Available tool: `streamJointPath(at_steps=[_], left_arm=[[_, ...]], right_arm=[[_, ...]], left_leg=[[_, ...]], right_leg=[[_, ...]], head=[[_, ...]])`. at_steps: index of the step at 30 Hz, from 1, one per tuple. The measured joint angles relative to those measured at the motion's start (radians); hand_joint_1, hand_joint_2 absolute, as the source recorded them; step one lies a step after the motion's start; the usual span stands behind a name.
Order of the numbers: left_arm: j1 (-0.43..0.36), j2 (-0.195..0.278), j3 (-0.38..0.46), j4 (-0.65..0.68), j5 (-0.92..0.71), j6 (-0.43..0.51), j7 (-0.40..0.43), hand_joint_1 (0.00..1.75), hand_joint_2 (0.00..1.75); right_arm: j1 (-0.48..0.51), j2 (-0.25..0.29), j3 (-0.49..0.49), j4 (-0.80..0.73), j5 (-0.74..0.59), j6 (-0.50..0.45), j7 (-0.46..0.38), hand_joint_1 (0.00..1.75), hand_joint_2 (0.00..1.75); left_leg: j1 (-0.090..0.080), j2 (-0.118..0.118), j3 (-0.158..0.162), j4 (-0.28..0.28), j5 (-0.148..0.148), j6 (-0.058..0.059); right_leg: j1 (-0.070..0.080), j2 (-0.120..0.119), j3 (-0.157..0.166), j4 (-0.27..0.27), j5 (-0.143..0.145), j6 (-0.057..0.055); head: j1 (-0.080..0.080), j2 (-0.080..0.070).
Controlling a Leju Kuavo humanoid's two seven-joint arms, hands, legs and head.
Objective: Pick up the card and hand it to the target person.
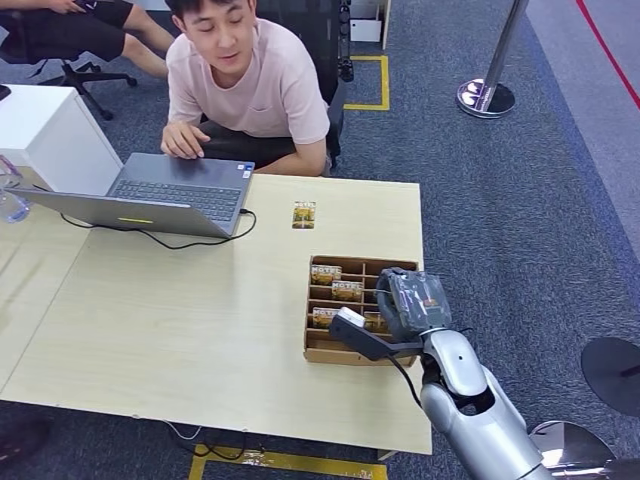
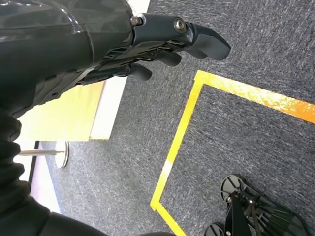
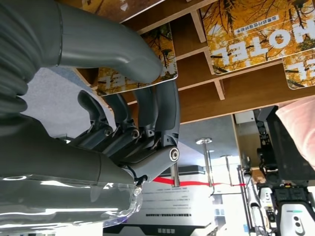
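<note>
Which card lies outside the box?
The card flat on the bare table, between box and person; the rest sit in the box's compartments.

Even, bright indoor light falls from above, leaving only soft shadows under the laptop (image 1: 162, 195) and the wooden tray (image 1: 361, 352) on the pale table (image 1: 189, 330), while glare whitens the chrome stanchion base (image 1: 485, 97), and both wrist views are sharp on the hands but slightly soft beyond.

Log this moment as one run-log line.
right hand: over compartment box, fingers at a card, grip unclear | left hand: hanging over carpet, empty | loose card: on table near person
</note>
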State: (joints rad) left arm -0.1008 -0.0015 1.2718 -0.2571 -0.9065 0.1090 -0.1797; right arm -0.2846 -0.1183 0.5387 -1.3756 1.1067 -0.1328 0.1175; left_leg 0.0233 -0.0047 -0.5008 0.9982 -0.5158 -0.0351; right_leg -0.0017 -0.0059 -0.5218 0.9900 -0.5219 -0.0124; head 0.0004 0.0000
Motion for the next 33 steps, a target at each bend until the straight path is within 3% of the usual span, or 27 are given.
streamJointPath(at_steps=[14,24,33], left_arm=[[0.000,0.000,0.007,0.000,0.014,0.004,-0.006,0.00,1.75],[0.000,0.000,0.018,0.000,0.018,0.012,-0.008,0.00,1.75],[0.000,-0.004,0.018,0.000,0.031,0.016,-0.009,0.00,1.75]], right_arm=[[-0.001,-0.002,0.000,-0.002,0.000,-0.012,-0.011,1.66,1.75],[-0.002,-0.005,-0.040,-0.153,-0.135,-0.148,-0.179,1.66,1.75],[0.000,-0.007,-0.098,-0.307,-0.215,-0.216,-0.272,1.66,1.75]], left_leg=[[0.000,0.000,0.001,0.000,0.000,0.000],[0.000,0.000,0.001,0.000,0.000,0.000],[0.000,0.000,0.001,0.000,0.000,0.000]], right_leg=[[0.000,0.000,0.001,0.000,0.000,0.000],[0.000,0.000,0.001,0.000,0.001,0.000],[0.000,0.000,0.001,0.000,0.001,0.000]], head=[[0.000,0.000],[0.000,0.000],[0.000,0.000]])
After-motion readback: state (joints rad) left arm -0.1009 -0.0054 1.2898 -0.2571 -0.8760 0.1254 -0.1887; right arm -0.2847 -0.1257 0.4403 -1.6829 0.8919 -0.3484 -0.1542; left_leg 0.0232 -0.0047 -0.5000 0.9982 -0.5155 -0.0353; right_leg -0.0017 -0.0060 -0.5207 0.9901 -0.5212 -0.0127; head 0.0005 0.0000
